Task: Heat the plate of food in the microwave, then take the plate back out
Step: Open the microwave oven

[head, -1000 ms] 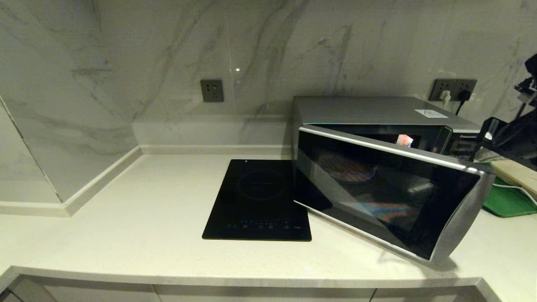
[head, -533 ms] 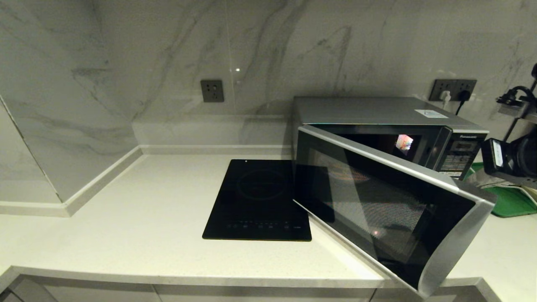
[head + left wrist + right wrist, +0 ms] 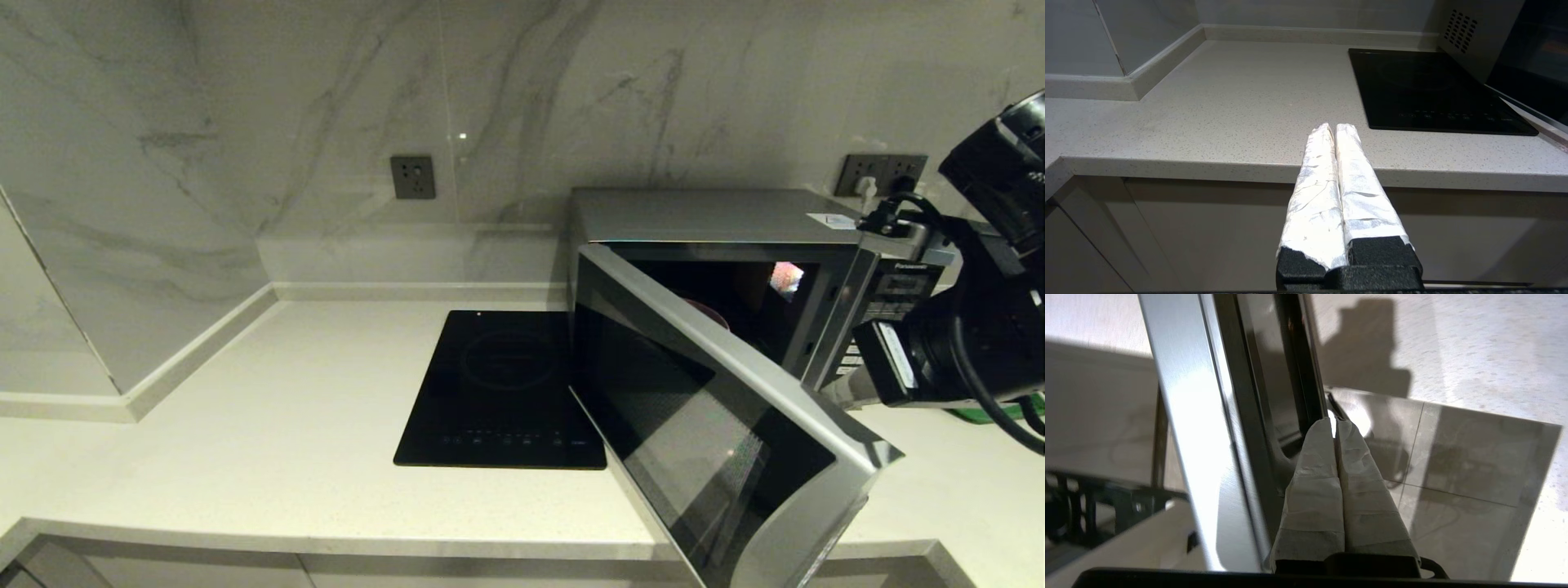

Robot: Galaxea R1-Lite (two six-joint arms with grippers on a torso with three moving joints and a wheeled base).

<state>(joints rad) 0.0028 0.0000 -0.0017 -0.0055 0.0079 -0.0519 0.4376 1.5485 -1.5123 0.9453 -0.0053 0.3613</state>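
Black arm [image 3: 971, 343], looped cables — pale-wrapped fingers [image 3: 1323, 183] on black mounts

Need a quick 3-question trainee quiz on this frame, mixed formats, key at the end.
1. True or false: the microwave door stands open.
2. Multiple choice: what lies directly to the left of the microwave on the counter in the head view? A) a kettle B) the black induction hob C) a cutting board
3. Fill in: the left gripper hangs off the counter's front edge with its fingers ____.

Key:
1. True; it swings out toward the counter's front edge, with the right gripper at its edge.
2. B
3. shut, holding nothing
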